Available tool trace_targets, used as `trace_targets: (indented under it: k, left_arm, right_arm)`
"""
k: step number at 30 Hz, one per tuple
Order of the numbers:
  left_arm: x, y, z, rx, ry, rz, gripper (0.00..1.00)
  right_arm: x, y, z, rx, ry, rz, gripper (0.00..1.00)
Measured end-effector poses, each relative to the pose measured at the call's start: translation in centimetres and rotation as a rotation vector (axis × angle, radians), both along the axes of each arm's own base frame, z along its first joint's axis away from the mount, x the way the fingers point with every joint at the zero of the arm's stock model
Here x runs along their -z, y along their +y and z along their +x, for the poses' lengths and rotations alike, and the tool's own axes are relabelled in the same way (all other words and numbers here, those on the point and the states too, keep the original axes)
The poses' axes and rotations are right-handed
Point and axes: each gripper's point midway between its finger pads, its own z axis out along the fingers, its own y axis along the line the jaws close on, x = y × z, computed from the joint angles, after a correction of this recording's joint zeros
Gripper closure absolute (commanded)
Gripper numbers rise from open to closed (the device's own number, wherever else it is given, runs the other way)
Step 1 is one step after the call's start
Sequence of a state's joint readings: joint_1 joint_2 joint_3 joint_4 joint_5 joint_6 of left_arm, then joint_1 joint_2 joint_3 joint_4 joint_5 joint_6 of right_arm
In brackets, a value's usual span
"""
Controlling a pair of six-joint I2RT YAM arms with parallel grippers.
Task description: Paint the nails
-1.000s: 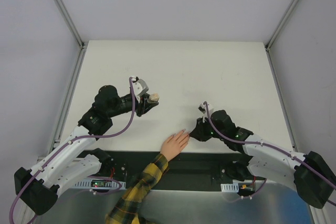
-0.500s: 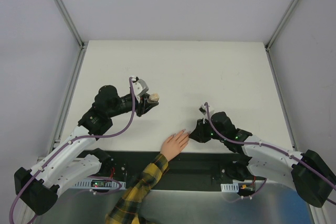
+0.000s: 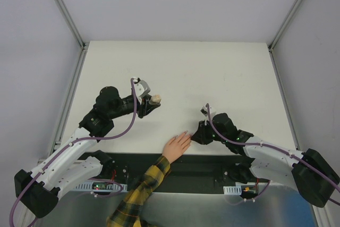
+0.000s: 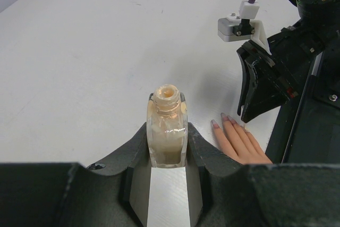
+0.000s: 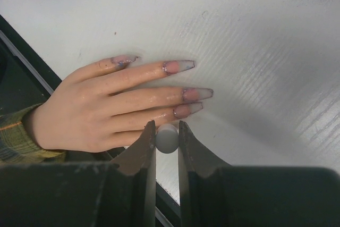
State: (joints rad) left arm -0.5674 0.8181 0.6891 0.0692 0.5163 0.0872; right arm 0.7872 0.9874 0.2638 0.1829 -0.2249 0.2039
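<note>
A light-skinned hand (image 3: pixel 177 146) with a yellow-and-black plaid sleeve (image 3: pixel 139 195) lies flat on the white table (image 3: pixel 212 73) at its near edge. Its long pale pinkish nails (image 5: pixel 183 66) show in the right wrist view and the left wrist view (image 4: pixel 215 124). My right gripper (image 3: pixel 196 135) (image 5: pixel 167 126) is shut on a round white brush cap (image 5: pixel 167 140), right beside the lowest finger; the brush tip is hidden. My left gripper (image 3: pixel 151 102) (image 4: pixel 168 131) is shut on a small beige bottle (image 4: pixel 167 126), uncapped and upright, left of the hand.
A black strip (image 3: pixel 212 166) runs along the table's near edge under the wrist. Metal frame posts (image 3: pixel 64 9) stand at the back corners. The right arm (image 4: pixel 265 78) shows close to the fingertips in the left wrist view.
My right gripper has crept slightly left and nearer, toward the fingers. The left arm, bottle and hand have not moved.
</note>
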Motion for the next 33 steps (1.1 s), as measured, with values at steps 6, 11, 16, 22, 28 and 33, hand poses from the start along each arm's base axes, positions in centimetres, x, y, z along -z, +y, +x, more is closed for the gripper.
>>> trace_targets:
  k: [6,11,16,22,28,33]
  left_arm:
    - [0.0,0.0,0.0,0.000,0.000,0.000,1.00]
    - [0.0,0.0,0.0,0.000,0.000,0.000,1.00]
    - [0.0,0.0,0.0,0.000,0.000,0.000,1.00]
    - [0.0,0.0,0.0,0.000,0.000,0.000,1.00]
    - [0.0,0.0,0.0,0.000,0.000,0.000,1.00]
    - [0.0,0.0,0.0,0.000,0.000,0.000,1.00]
  right_arm:
    - [-0.1,0.0,0.1,0.004,-0.005,0.002,1.00]
    - [-0.1,-0.2,0.3,0.019,-0.011,-0.004,1.00]
    - [0.0,-0.3,0.7,0.043,-0.015,-0.011,1.00]
    - [0.0,-0.5,0.9,0.064,-0.016,-0.015,1.00]
    - [0.1,-0.6,1.1,0.073,-0.017,-0.017,1.00]
    - [0.2,-0.7,0.9,0.066,-0.010,-0.022,1.00]
